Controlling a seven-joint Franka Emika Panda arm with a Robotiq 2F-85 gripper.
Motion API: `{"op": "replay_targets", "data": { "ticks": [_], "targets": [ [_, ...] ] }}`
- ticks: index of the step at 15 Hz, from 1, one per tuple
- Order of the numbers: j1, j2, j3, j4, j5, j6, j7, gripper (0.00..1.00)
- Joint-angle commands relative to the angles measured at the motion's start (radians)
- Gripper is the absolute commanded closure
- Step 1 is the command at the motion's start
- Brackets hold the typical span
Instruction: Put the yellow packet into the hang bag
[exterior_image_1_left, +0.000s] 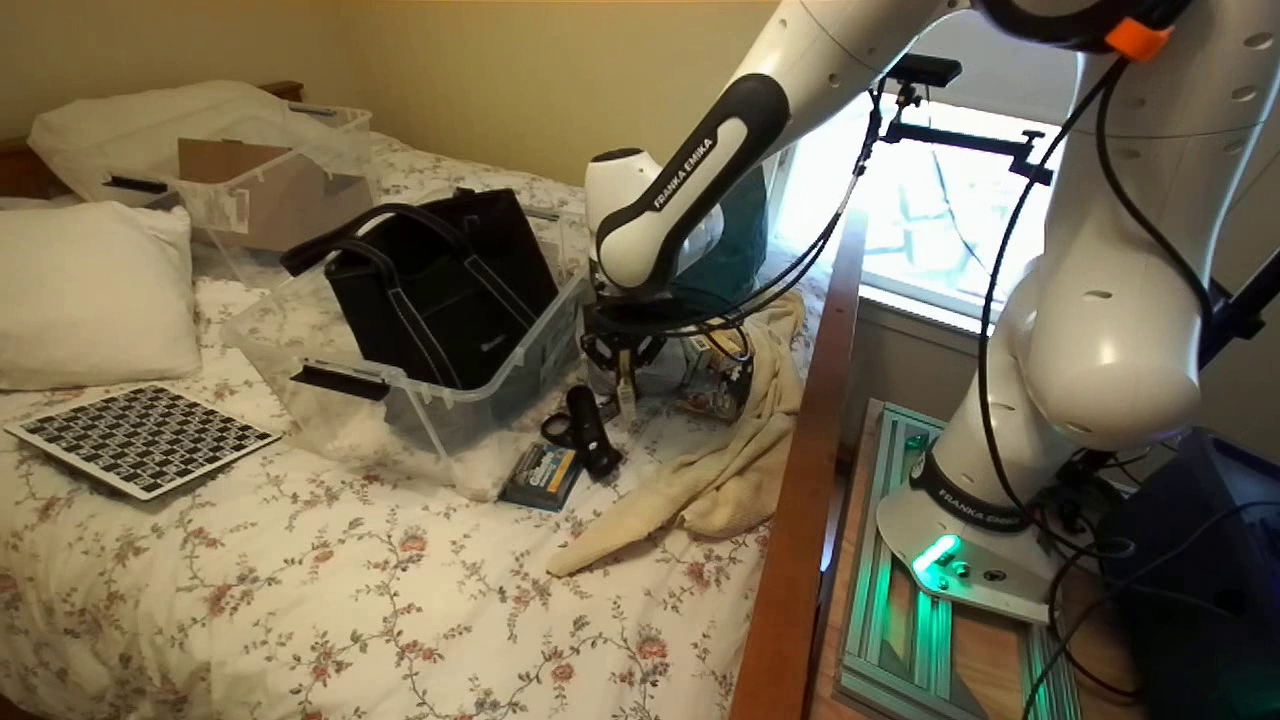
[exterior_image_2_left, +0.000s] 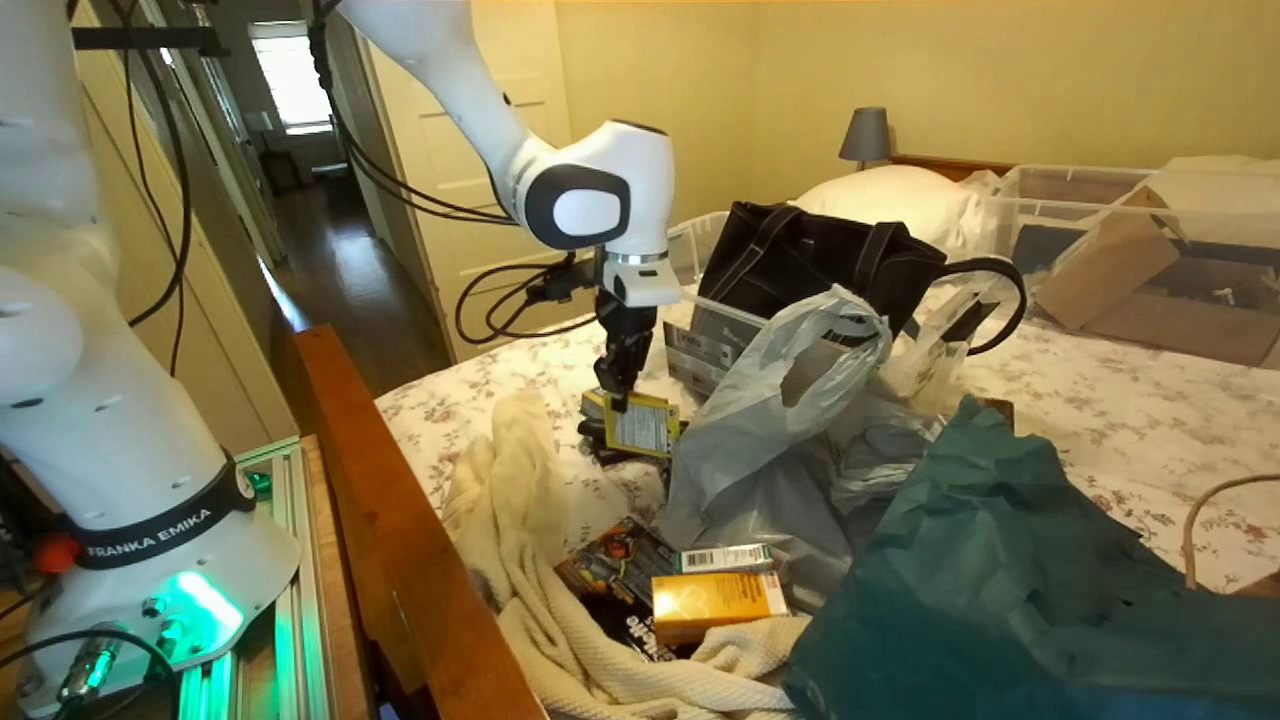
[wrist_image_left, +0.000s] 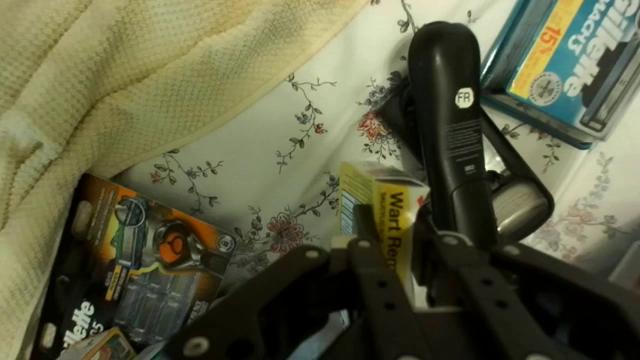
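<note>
The yellow packet, a small box with "Wart" lettering (wrist_image_left: 397, 202), is between the fingers of my gripper (wrist_image_left: 394, 216), which is shut on it. It also shows in both exterior views (exterior_image_1_left: 627, 392) (exterior_image_2_left: 643, 427), hanging below the fingers beside a black handle-like item. I cannot tell whether its lower edge touches the bed. The hang bag, black with loop handles and white stitching (exterior_image_1_left: 450, 290), sits tilted in a clear plastic bin (exterior_image_1_left: 430, 410). It also shows in an exterior view (exterior_image_2_left: 800, 260), behind the gripper. The bag is out of the wrist view.
A black handle item (wrist_image_left: 450, 120) and blue Gillette box (wrist_image_left: 565, 65) lie beside the packet. A cream blanket (exterior_image_2_left: 530, 560), razor pack (wrist_image_left: 150, 250), orange box (exterior_image_2_left: 715, 605), grey plastic bag (exterior_image_2_left: 760, 470) and teal bag (exterior_image_2_left: 1000, 580) lie near. A wooden bed rail (exterior_image_1_left: 800, 520) borders the bed.
</note>
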Motion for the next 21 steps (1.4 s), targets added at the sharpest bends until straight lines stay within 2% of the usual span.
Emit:
{"op": "replay_targets", "data": {
  "ticks": [1,6,11,16,21],
  "targets": [
    [0.025,-0.139,-0.010,-0.058,-0.111,-0.087,0.093,0.95],
    [-0.007,-0.277,0.027,-0.081,-0.201,-0.185,0.144,0.95],
    [-0.038,-0.383,0.072,-0.091,-0.251,-0.190,0.147,0.95],
    [-0.065,-0.444,0.113,-0.061,-0.249,-0.182,0.087,0.95],
    [-0.086,-0.420,0.115,0.030,-0.203,-0.153,-0.031,0.95]
  ]
}}
